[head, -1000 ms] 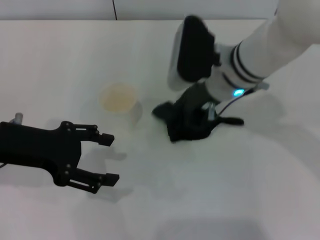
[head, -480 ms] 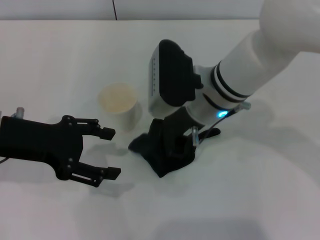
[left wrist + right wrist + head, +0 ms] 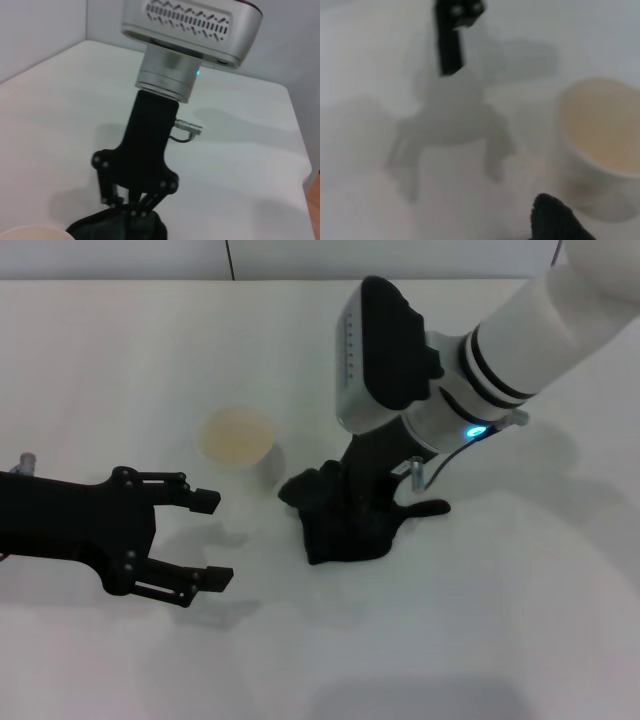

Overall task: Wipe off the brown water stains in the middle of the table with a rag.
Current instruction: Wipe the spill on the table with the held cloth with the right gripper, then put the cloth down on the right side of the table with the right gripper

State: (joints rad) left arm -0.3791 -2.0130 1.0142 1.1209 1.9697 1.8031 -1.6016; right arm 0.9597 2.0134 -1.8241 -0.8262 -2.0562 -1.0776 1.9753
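Note:
The black rag (image 3: pixel 345 525) lies crumpled on the white table (image 3: pixel 480 620), just right of the paper cup. My right gripper (image 3: pixel 362 498) reaches down from the upper right, shut on the rag and pressing it onto the tabletop. The left wrist view shows that gripper (image 3: pixel 133 209) with its fingers closed into the rag (image 3: pixel 120 229). No brown water stain shows on the table; the spot under the rag is hidden. My left gripper (image 3: pixel 210 538) is open and empty, low over the table at the left, apart from the rag.
A white paper cup (image 3: pixel 238 440) stands upright between the two grippers, close to the rag's left edge. It also shows in the right wrist view (image 3: pixel 600 135), beside a corner of the rag (image 3: pixel 555 220). The table's far edge (image 3: pixel 120 280) runs along the back.
My right gripper swept the rag toward me and to the left, then back a little to the right and away. The left gripper drifted slightly left; the cup stayed put.

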